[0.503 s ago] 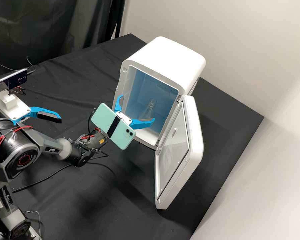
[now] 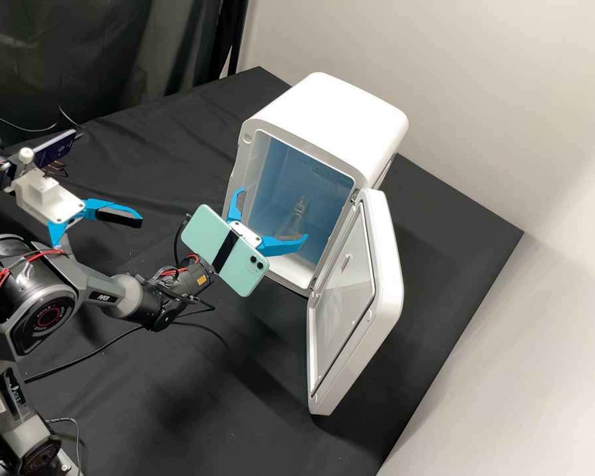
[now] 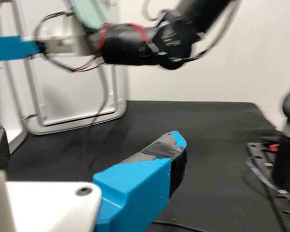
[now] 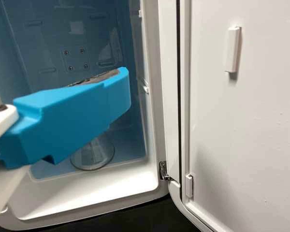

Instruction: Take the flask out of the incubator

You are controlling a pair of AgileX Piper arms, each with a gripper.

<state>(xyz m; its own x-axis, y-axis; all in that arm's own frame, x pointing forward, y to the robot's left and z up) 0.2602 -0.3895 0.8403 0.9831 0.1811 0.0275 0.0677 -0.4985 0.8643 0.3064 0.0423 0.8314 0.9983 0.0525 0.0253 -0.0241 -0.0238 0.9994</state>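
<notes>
The white incubator [image 2: 350,112] stands on the black bench with its door [image 2: 357,297] swung wide open. Inside, on the blue floor, a clear conical flask [image 2: 298,213] stands upright. My right gripper [image 2: 261,225] is open at the mouth of the chamber, one finger on each side of the opening, short of the flask. In the right wrist view a blue finger [image 4: 72,116] covers most of the flask [image 4: 93,153], so only its base shows. My left gripper [image 2: 96,228] hangs open over the bench far to the left, with nothing between its fingers [image 3: 150,169].
A mint-green phone [image 2: 225,250] is strapped to the right arm's wrist. The open door [image 4: 241,111] hangs beside the chamber on the right. Cables [image 2: 79,357] run across the bench near the arm bases. The bench edge [image 2: 456,344] is close beyond the door.
My left gripper has lifted and shifted a little toward the incubator, its wrist turned. The right gripper and the flask have not moved.
</notes>
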